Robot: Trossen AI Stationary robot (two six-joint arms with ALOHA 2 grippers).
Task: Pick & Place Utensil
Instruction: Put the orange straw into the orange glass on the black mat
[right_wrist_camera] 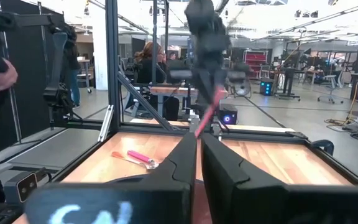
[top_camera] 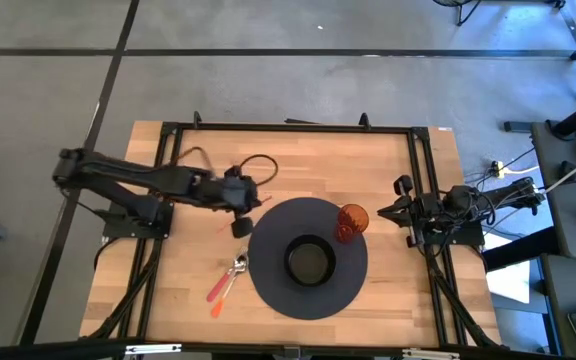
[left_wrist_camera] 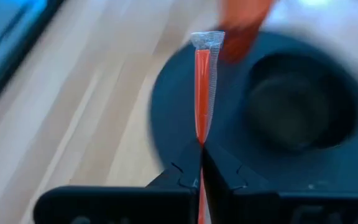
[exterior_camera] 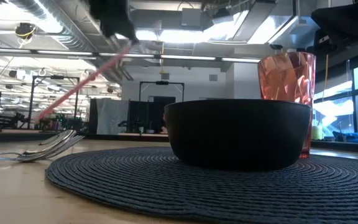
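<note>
My left gripper (top_camera: 241, 226) hangs above the wooden table just left of the round dark placemat (top_camera: 268, 290) and is shut on a thin red straw in a clear wrapper. The straw's clear-wrapped end (left_wrist_camera: 207, 41) sticks out past the fingers. In the low view the straw (exterior_camera: 79, 87) slants down from the gripper, clear of the table. A black bowl (top_camera: 310, 260) sits mid-mat, with an orange cup (top_camera: 352, 221) behind it. My right gripper (right_wrist_camera: 199, 146) waits shut at the table's right edge. My left gripper pinches the red straw (left_wrist_camera: 199, 134) between its two fingers. The straw runs along the fingers and points out ahead of them, clear-wrapped end foremost. It is lifted clear of the table and tilted, and its free end (exterior_camera: 45, 114) hangs lower than the gripper.
Two utensils, pink-handled (top_camera: 220, 286) and orange-handled (top_camera: 217, 306), lie on the wood left of the mat with their metal ends (top_camera: 239, 264) at its rim. A black cable loops at the far left of the table (top_camera: 258, 165). People stand in the room beyond (right_wrist_camera: 151, 59).
</note>
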